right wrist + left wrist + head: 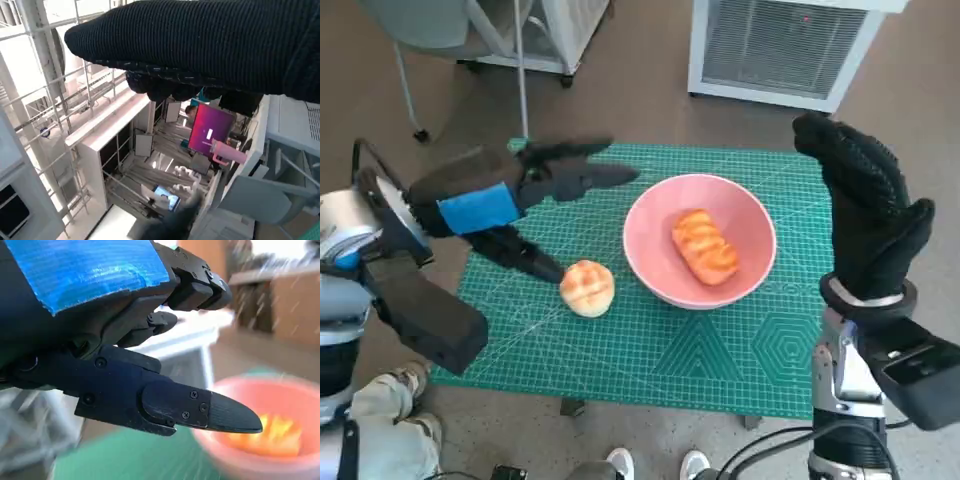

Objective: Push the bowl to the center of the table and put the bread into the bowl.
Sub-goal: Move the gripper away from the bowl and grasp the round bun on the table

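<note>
Beside my open left robot hand (525,190) sits a round bread (587,288) on the desk (720,370); the bowl (645,215) already holds one. Right robot hand (865,215) hovers empty. I'd drop low, close gently around it.

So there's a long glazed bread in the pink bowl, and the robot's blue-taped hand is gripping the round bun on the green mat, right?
Not quite. The head view shows the blue-taped left hand holding nothing: its fingers are spread, well above the round bun lying on the green mat. The long glazed bread is indeed in the pink bowl.
</note>
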`<state>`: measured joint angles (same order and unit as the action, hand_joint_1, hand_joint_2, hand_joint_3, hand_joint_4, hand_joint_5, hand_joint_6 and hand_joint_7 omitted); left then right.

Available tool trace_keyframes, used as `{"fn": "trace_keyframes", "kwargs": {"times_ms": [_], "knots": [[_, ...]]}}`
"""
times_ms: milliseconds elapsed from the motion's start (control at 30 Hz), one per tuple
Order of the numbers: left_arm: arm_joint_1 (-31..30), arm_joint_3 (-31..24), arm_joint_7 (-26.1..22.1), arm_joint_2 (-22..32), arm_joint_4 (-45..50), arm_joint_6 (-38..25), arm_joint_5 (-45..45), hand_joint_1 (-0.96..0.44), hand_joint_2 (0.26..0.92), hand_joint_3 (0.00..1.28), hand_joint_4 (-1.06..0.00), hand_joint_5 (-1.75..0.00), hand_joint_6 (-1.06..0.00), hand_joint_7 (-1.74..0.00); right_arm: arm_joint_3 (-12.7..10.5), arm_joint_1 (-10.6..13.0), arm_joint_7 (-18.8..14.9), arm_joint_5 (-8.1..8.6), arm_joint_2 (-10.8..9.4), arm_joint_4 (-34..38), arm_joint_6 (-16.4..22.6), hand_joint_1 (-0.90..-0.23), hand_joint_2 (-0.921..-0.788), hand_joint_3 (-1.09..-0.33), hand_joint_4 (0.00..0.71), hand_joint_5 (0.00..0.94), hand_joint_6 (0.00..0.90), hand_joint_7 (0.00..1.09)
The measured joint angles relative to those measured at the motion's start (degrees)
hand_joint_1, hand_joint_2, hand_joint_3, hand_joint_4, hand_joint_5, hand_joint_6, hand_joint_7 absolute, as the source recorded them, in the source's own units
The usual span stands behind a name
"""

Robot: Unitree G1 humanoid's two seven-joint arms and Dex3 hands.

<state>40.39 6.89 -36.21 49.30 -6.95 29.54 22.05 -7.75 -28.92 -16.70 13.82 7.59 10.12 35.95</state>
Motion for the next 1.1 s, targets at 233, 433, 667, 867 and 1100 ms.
{"fn": "trace_keyframes", "kwargs": {"times_ms": [233,433,667,867,1100], "knots": [[-1.69,0.29,-2.45,0.02,-1.52,-2.28,0.01,-0.66,0.787,0.0,-0.16,0.0,-0.26,-0.08,0.37,-0.52,-0.04,-0.06,0.01,0.37,0.37,-0.681,-0.921,-0.746,0.257,0.01,-0.001,0.67],[-3.08,1.32,-2.82,-0.03,-3.09,-2.22,0.56,-0.62,0.776,0.0,-0.18,-0.01,-0.27,-0.07,0.47,-0.94,-0.41,-0.05,0.34,0.77,0.56,-0.673,-0.921,-0.756,0.257,0.01,-0.001,0.68],[-3.59,4.45,-2.35,-1.5,-7.21,-0.62,2.41,-0.56,0.762,0.0,-0.2,-0.01,-0.29,-0.06,0.28,-1.64,-1.26,0.05,1.24,1.26,0.57,-0.67,-0.921,-0.754,0.258,0.01,-0.001,0.68],[-3.28,7.89,-0.4,-3.94,-12.56,2.37,5.1,-0.56,0.761,0.0,-0.23,-0.02,-0.31,-0.05,0.19,-1.83,-1.73,0.07,1.28,1.59,0.65,-0.67,-0.921,-0.755,0.258,0.011,-0.001,0.68],[-1.62,12.01,1.77,-6.76,-19.37,4.3,9.75,-0.57,0.76,0.0,-0.26,-0.01,-0.35,-0.05,0.03,-1.85,-2.15,0.08,1.34,1.65,0.78,-0.66,-0.921,-0.756,0.258,0.011,-0.001,0.68]]}}
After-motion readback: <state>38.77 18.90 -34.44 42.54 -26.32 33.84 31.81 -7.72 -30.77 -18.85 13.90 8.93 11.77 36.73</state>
